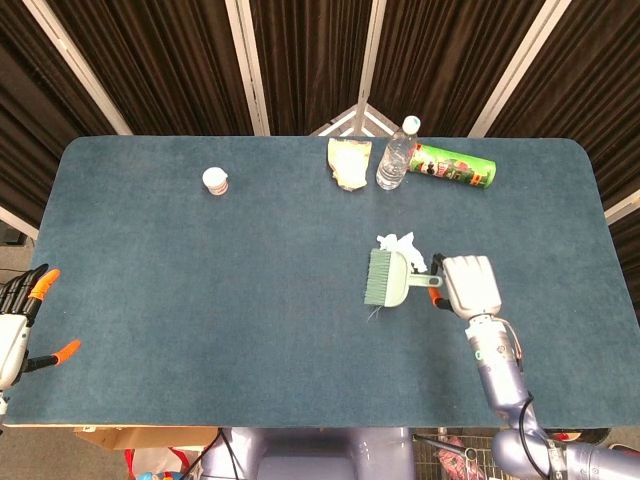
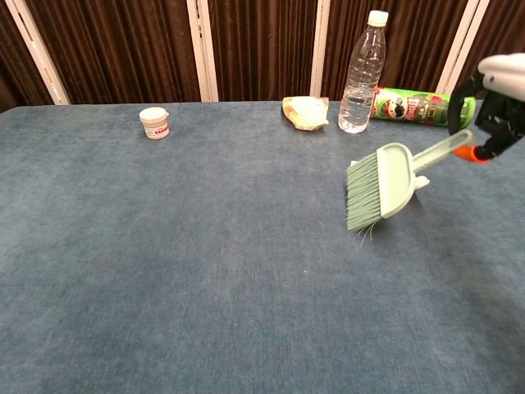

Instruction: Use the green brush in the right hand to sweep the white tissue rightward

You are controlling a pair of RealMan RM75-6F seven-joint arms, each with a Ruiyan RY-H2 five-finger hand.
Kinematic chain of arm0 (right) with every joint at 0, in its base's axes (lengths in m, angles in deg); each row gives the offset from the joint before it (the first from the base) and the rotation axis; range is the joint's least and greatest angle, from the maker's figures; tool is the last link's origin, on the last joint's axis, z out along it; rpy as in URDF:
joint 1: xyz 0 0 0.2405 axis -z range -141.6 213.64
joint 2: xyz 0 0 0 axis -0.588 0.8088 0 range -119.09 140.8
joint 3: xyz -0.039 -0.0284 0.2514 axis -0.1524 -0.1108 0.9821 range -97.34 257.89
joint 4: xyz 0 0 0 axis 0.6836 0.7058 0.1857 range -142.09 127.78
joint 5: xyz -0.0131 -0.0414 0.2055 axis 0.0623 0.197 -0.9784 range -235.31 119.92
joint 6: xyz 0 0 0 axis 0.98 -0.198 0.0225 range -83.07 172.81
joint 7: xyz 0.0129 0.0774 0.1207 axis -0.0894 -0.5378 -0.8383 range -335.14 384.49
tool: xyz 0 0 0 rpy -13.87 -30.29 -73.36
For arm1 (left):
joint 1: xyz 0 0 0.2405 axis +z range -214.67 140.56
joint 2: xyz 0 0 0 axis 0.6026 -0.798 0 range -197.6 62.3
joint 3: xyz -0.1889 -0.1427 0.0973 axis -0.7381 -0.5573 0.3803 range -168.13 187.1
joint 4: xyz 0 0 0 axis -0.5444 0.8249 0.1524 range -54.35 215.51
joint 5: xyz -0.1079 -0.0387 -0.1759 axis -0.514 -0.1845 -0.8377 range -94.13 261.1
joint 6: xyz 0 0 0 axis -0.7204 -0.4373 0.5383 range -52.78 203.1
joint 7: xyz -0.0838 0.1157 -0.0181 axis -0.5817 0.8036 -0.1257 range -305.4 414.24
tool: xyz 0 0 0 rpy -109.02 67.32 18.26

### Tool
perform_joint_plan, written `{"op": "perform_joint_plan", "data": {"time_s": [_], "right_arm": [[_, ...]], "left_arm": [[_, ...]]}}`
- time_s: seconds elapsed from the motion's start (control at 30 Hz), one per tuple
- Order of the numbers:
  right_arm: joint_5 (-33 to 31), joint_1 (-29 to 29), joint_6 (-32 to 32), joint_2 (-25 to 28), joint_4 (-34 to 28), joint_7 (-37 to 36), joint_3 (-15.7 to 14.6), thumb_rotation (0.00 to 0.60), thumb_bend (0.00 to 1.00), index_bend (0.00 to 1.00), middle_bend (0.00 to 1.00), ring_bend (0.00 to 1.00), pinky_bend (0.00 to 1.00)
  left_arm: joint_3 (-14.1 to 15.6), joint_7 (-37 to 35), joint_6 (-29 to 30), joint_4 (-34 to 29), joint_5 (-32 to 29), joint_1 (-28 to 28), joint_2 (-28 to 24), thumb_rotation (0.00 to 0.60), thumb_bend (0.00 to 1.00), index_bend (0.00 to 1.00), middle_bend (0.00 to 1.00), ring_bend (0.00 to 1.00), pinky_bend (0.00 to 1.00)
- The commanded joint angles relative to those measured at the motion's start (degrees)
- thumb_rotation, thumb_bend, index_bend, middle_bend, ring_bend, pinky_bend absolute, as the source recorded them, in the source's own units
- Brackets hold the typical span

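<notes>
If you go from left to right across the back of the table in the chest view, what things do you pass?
Small white jar → yellow packet → water bottle → green can lying on its side.

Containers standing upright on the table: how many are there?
2: a clear water bottle at the far edge beside the lying green can, and a small white jar far left.

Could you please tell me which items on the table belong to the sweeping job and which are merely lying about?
Part of the job:
- green plastic hand brush, held by the right hand
- crumpled white tissue

Lying about:
- clear plastic water bottle
- green cylindrical crisp can
- small white jar
- yellowish packet
</notes>
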Motion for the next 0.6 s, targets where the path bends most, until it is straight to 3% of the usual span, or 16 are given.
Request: {"op": "perform_joint_plan", "data": {"time_s": [0.03, 0.6], "right_arm": [[-1.6, -1.6, 0.2, 1.1, -1.5, 1.6, 1.3, 0.600, 0.56, 0.69, 0.93, 0.96, 0.81], [-11.0, -9.5, 1.1, -0.2, -3.4, 6.0, 5.4, 0.600, 0.57, 0.71, 0.94, 0.96, 0.81]], "left_arm": [[0.0, -0.1, 0.1, 0.0, 0.1, 0.0, 0.0, 0.600, 0.00, 0.00, 0.00, 0.00, 0.02], [0.1, -1.0, -0.3, 0.0, 0.0, -0.1, -0.4, 0.600, 0.00, 0.00, 0.00, 0.00, 0.02]]}}
